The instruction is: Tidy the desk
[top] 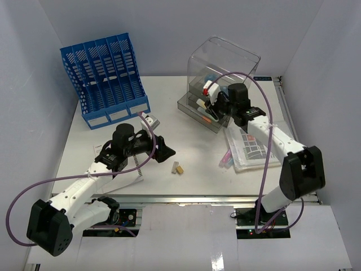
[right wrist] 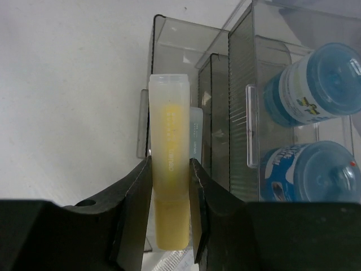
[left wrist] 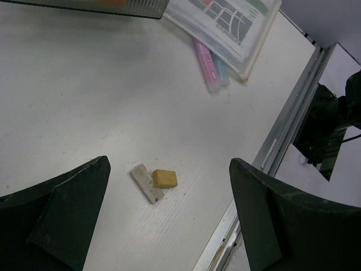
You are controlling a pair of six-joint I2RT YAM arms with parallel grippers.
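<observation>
Desk (top: pixel 189 135): large flat white rectangular tabletop with an aluminium rail on its near edge. It lies beneath both arms and carries a clear plastic drawer box (top: pixel 225 62) at its far right.

Right gripper (right wrist: pixel 169 164): just in front of the box's smoked drawers, fingers clamped on a translucent yellow plastic marker (right wrist: pixel 168 113).

Left gripper (left wrist: pixel 169 162): well left of the box, fingers spread wide and empty above a small yellow block (left wrist: pixel 164 178) touching a pale grey bar (left wrist: pixel 146 183).

Blue slotted plastic file rack (top: pixel 107 73): far left of the box.

Clear folder with a printed sheet (top: pixel 251 149): just in front of the box.
</observation>
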